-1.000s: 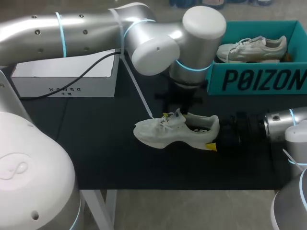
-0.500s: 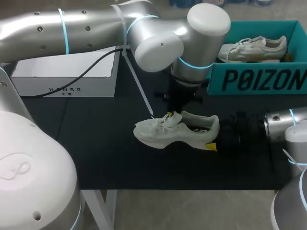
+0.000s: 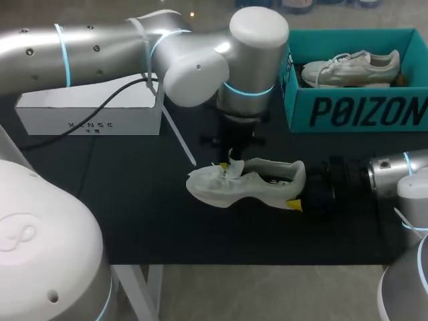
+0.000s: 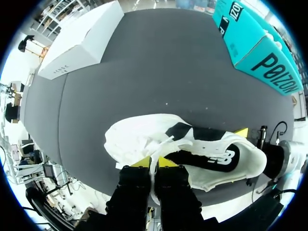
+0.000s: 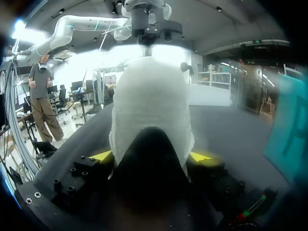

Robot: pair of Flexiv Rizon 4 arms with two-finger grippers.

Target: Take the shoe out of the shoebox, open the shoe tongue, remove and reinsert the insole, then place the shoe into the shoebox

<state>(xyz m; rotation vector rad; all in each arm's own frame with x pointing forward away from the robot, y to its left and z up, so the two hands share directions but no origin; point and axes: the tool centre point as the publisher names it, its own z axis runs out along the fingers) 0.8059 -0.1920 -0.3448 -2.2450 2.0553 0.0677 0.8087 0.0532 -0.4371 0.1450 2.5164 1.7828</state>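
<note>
Head view: a white mesh sneaker [image 3: 244, 184] sits on its sole at mid-frame on the black table [image 3: 134, 200]. The teal cardboard shoebox [image 3: 354, 114] stands at upper right, well apart. The left gripper [image 3: 227, 163] hangs over the laces, and the right gripper [image 3: 299, 192] is at the heel.

Left wrist view: its fingers, nearly together, pinch the sneaker's white tongue [image 4: 161, 147].

Right wrist view: its fingers, spread wide, clamp the heel from both sides.
</note>
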